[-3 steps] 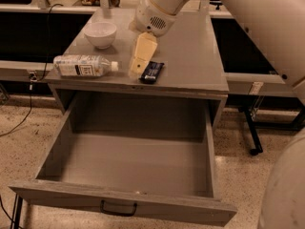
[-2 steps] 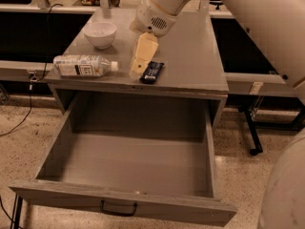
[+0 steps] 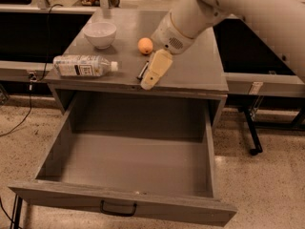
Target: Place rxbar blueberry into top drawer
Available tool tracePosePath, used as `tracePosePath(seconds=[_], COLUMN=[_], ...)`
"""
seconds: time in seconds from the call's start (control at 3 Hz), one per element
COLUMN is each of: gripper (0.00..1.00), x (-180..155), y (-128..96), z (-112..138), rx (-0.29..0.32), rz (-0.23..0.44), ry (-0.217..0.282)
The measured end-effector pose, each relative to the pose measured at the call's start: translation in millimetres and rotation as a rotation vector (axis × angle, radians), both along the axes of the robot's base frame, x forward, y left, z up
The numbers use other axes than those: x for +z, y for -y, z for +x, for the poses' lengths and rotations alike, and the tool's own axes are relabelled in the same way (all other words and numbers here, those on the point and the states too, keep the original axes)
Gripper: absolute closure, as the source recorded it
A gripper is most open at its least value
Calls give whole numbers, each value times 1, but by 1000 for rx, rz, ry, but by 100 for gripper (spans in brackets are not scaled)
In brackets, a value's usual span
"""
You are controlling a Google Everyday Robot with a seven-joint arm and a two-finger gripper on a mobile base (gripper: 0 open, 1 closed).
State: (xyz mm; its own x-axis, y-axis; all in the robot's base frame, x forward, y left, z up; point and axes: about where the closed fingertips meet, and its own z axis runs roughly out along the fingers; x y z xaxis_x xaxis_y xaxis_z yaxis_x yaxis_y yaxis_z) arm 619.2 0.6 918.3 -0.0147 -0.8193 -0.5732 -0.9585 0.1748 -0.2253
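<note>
The rxbar blueberry (image 3: 143,70) lies on the grey cabinet top near its front edge. Only a thin dark strip of it shows, just left of my gripper. My gripper (image 3: 153,73) hangs from the white arm and points down at the cabinet top, well above the bar and covering most of it. The top drawer (image 3: 157,206) is pulled wide open below the cabinet top. Its inside is bare, and a black handle (image 3: 118,208) sits on its front panel.
A clear water bottle (image 3: 83,66) lies on its side at the left of the cabinet top (image 3: 200,70). A white bowl (image 3: 100,34) stands behind it. An orange fruit (image 3: 145,45) sits just behind the gripper. Dark benches run along both sides.
The gripper has shifted right over the bar, which now shows only at its left side. The orange fruit, hidden before by the arm, is now in view.
</note>
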Motion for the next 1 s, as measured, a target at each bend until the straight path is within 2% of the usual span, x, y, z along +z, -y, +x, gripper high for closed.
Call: tracePosePath(seconds=[0.33, 0.67, 1.0], gripper=[0, 0, 0], x=[-20, -40, -47], y=[17, 26, 33], z=[12, 32, 53], rx=[-71, -113, -149], rz=[57, 119, 160], ry=[2, -57, -74])
